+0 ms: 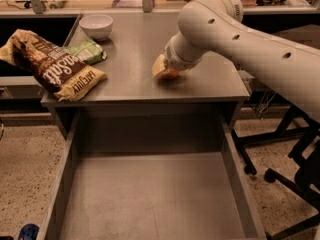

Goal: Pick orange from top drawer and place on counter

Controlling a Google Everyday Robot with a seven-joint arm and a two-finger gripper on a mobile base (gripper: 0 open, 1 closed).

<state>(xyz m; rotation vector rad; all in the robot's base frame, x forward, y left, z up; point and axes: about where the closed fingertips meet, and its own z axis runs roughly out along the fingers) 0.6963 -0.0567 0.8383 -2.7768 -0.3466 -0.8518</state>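
The orange (170, 74) shows as a small orange patch under the end of my white arm, low over or on the grey counter (131, 44) near its middle front. My gripper (164, 70) is opening around it, with pale fingers (158, 66) covering most of the fruit. The top drawer (150, 199) is pulled fully open below the counter, and its flat grey bottom is bare.
A white bowl (96, 25) stands at the counter's back left. A brown snack bag (55, 66) and a green packet (88, 50) lie at the left, the bag hanging over the edge. A black chair base (292, 181) stands on the floor at the right.
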